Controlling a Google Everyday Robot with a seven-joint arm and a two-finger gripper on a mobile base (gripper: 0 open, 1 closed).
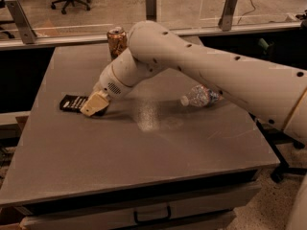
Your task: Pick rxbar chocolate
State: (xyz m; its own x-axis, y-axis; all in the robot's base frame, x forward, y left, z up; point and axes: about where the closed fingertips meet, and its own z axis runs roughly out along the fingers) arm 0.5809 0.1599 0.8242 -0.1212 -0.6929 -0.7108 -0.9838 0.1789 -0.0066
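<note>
The bar (72, 102) is lying flat near the left edge of the table (144, 166), with its right end sitting under or against the gripper (94, 104). The gripper is hanging low at the table surface, at the end of the arm (201, 66) crossing the frame from the right. Whether the gripper is released, clenched or already grasping the bar cannot be told, since its tip is showing only as one pale block. Risks, as judged: the bar is flat and thin, so a closing grip could be skating over the wrapper or pinching only a crimped end, letting it slip on the lift. A sideways nudge could be pushing it toward the left edge, and pressing lower could be scraping the table. The can (116, 41) is standing upright just behind the wrist, near enough that a swing of the arm on retreat could be toppling it. The bottle (201, 96) is lying on its side well apart to the right, posing little risk. Hidden: the bar's right portion, the contact between gripper and bar, and the can's lower edge behind the arm
</note>
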